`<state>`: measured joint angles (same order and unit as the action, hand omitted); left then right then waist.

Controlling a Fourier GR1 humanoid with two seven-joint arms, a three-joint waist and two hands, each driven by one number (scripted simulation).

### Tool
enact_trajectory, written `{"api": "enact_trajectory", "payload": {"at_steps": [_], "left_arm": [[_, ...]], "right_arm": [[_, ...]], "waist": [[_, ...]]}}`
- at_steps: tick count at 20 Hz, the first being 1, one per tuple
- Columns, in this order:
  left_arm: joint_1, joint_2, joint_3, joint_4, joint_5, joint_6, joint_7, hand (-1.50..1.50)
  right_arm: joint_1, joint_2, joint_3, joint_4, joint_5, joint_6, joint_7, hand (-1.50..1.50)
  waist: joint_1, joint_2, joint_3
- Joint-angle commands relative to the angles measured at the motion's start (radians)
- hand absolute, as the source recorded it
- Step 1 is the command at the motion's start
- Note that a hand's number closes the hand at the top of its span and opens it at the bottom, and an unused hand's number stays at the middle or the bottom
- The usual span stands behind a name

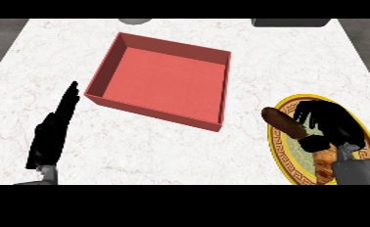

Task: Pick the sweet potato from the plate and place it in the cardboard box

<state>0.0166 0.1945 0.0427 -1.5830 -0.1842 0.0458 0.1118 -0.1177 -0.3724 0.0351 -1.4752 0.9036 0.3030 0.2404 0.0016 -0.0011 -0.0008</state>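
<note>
Nearest the camera, at the lower right, the right hand (327, 123) comes up over the plate (283, 158), its dark fingers curled round the near end of the sweet potato (283, 121). Beneath everything spreads the white marbled worktop (151, 147), the largest thing in view, and on it, up and left of centre, sits the red box (163, 80), open-topped, with low walls and a bare floor, turned a little askew to the worktop's edges. The plate, yellow-rimmed with a patterned border, lies at the right edge, well apart from the box's near right corner. The sweet potato's long axis runs from upper left to lower right: its free brown end juts past the plate's left rim toward the box, while the other end is hidden in the right hand's grasp. Whether it is lifted clear of the plate cannot be told from this steep angle. The box lies up and to the left of the holding hand, and nothing stands between them but bare worktop, so I judge the carry needs only enough height to clear the box's right wall. Far to the left, the left hand (52, 129) rests open near the worktop's edge, fingers straight and pointing up, just outside the box's left corner and out of the way. Two dark shapes show partly at the far edge.
</note>
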Motion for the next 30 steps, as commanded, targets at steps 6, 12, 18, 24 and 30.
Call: {"api": "enact_trajectory", "payload": {"at_steps": [6, 12, 18, 24, 30], "left_arm": [[-0.071, -0.038, -0.045, 0.024, -0.007, -0.015, -0.009, 0.00], [-0.052, -0.012, -0.036, 0.018, -0.017, -0.023, -0.021, 0.00], [-0.048, -0.024, -0.021, 0.037, -0.017, -0.008, -0.015, 0.00], [-0.021, -0.011, 0.011, 0.085, -0.020, 0.004, -0.087, 0.00], [0.001, -0.010, 0.002, 0.002, -0.003, -0.024, -0.013, 0.00]], "right_arm": [[-0.319, -0.106, 0.088, 0.164, 0.026, 0.008, -0.338, 1.50], [-0.577, -0.130, 0.071, 0.438, 0.044, -0.091, -0.575, 1.50], [-0.731, -0.100, -0.006, 0.662, -0.055, -0.112, -0.822, 1.50], [-0.827, -0.045, -0.128, 0.653, -0.285, 0.089, -0.942, 1.50], [-0.931, 0.047, -0.146, 0.662, -0.349, 0.174, -0.879, 1.50]], "waist": [[0.095, 0.028, 0.005], [0.095, 0.025, 0.004], [0.050, 0.016, 0.002], [0.023, 0.009, 0.001], [0.013, 0.001, 0.001]]}}
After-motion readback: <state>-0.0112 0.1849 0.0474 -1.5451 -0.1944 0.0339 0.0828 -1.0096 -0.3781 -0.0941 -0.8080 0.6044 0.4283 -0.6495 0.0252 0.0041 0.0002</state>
